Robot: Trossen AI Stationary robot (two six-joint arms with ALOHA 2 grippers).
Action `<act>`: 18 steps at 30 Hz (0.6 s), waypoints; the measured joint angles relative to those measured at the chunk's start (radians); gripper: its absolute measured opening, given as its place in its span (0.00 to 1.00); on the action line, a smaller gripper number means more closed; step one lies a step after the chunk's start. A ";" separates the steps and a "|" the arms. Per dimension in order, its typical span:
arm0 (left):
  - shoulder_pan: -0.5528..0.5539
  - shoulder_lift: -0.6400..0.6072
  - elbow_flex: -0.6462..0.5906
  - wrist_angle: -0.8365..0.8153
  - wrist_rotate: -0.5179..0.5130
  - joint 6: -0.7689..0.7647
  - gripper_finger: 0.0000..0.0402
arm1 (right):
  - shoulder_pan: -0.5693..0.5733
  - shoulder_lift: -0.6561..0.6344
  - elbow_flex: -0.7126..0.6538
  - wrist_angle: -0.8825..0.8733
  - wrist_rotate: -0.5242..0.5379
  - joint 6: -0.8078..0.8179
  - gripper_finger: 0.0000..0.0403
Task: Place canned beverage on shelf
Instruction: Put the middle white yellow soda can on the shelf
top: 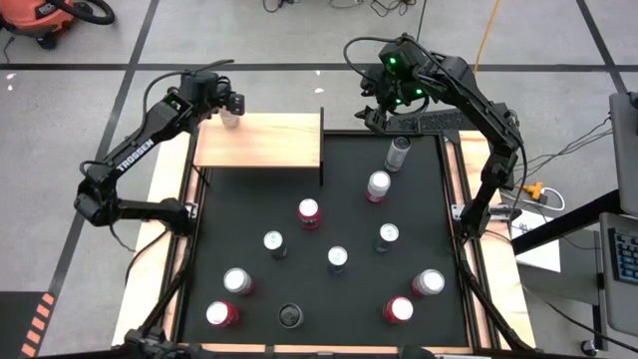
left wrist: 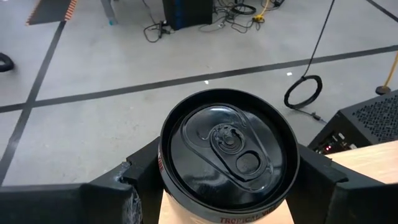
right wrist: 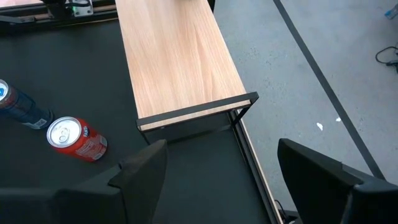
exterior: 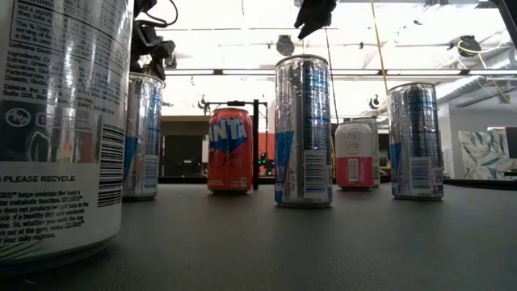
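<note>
My left gripper (top: 231, 112) is shut on a canned beverage (left wrist: 227, 152), a pale can with a black top, upright. It stands over the far left corner of the shelf (top: 261, 142), a pale wooden board on thin black supports at the mat's far left. Whether the can's base rests on the board does not show. My right gripper (top: 382, 112) hangs open above the mat's far edge, right of the shelf, with nothing between its fingers (right wrist: 140, 171). My left gripper pinches the can's side wall just below the rim (left wrist: 163, 180) between its two fingers, one on each side. The fingers (left wrist: 140, 180) come slanting down from the table's left. The can stays upright, top up, over the board's far edge.
Several cans stand on the black mat (top: 249, 209): a red one (top: 309, 212) nearest the shelf, silver ones (top: 274, 243) in the middle, more along the near edge (top: 221, 315). A silver can (top: 398, 153) stands below my right gripper. The shelf's black end support (top: 322, 145) stands upright.
</note>
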 joint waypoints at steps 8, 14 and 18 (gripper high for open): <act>0.014 0.000 -0.028 0.028 0.046 -0.039 0.61 | 0.000 0.000 0.000 0.000 0.000 0.000 0.71; 0.009 0.000 -0.028 0.051 0.073 -0.077 0.61 | 0.000 0.000 0.000 0.000 0.000 0.007 0.71; -0.004 0.000 -0.028 0.064 0.075 -0.089 0.61 | 0.000 0.000 0.000 0.000 0.000 0.004 0.71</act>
